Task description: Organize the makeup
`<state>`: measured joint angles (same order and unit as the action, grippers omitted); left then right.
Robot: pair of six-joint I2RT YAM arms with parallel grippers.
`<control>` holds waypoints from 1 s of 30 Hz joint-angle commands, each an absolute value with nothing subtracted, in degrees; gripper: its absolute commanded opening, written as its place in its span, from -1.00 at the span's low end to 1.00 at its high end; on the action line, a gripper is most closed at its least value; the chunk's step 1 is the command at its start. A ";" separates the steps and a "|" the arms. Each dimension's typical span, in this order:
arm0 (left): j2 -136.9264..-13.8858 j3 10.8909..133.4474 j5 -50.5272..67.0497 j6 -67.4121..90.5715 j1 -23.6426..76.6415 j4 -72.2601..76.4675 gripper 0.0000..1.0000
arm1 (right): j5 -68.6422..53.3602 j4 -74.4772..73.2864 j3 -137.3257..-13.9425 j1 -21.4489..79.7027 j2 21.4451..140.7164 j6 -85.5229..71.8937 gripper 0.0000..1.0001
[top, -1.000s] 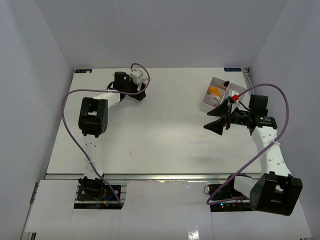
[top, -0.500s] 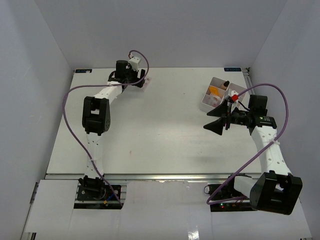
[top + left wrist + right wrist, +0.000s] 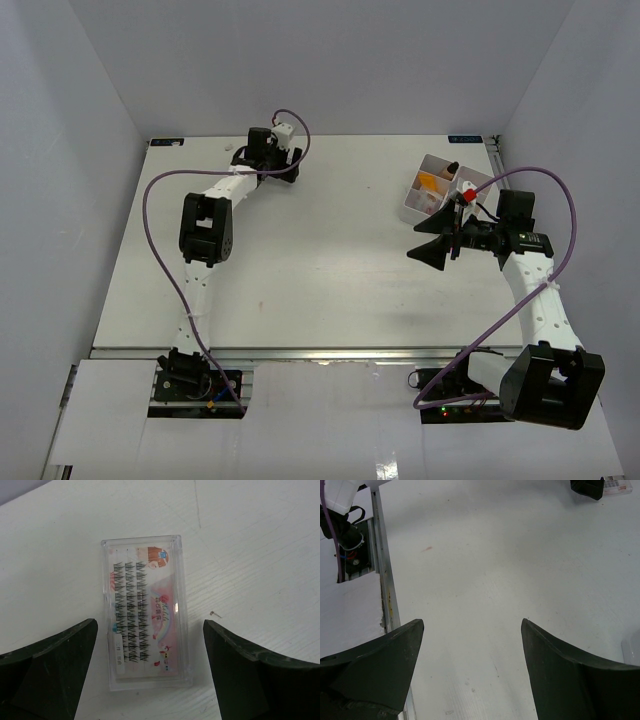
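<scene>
Clear lash packet [image 3: 146,612] lies between spread fingers of the left tool [image 3: 149,622].

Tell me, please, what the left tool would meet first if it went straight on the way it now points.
Most likely the flat clear packet of lashes, lying on the table between the open fingers of the left tool; the fingers would probably straddle it. Depth is unclear from the wrist view.
</scene>
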<state>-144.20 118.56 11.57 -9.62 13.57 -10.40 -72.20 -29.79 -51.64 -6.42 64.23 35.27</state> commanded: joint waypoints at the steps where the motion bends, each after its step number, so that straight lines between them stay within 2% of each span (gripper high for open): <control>1: -145.15 120.20 10.42 -10.15 13.89 -12.04 0.96 | -73.35 -28.39 -51.68 -6.77 64.42 35.16 0.70; 6: -145.24 119.03 8.64 -10.55 14.42 -12.48 0.85 | -73.25 -28.34 -51.68 -6.77 64.34 35.02 0.70; 13: -143.90 116.07 8.59 -9.51 14.98 -12.41 0.44 | -72.64 -28.22 -51.76 -6.85 64.50 34.75 0.70; 15: -142.76 114.43 8.92 -8.41 15.20 -12.19 0.14 | -72.23 -27.94 -51.76 -6.87 64.59 34.35 0.69; 16: -141.57 112.85 9.63 -7.85 15.20 -11.80 -0.10 | -71.91 -27.70 -51.68 -7.02 64.52 34.03 0.69; 19: -137.78 108.81 11.47 -4.96 15.52 -10.32 -0.51 | -71.52 -26.50 -51.34 -7.49 64.60 32.34 0.69; 20: -135.68 107.31 12.60 -4.21 15.67 -9.31 -0.60 | -71.26 -26.07 -51.13 -7.74 64.62 31.74 0.69; 25: -124.36 93.19 17.88 2.34 17.68 -2.15 -0.67 | -68.72 -21.24 -49.77 -8.09 65.54 25.00 0.72; 30: -108.45 73.29 23.62 10.77 21.29 8.98 -0.67 | -67.18 -16.23 -48.91 -8.00 68.20 15.32 0.79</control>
<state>-123.73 85.44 16.08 2.05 17.54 -0.50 -68.82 -22.71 -49.51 -7.83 66.11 24.85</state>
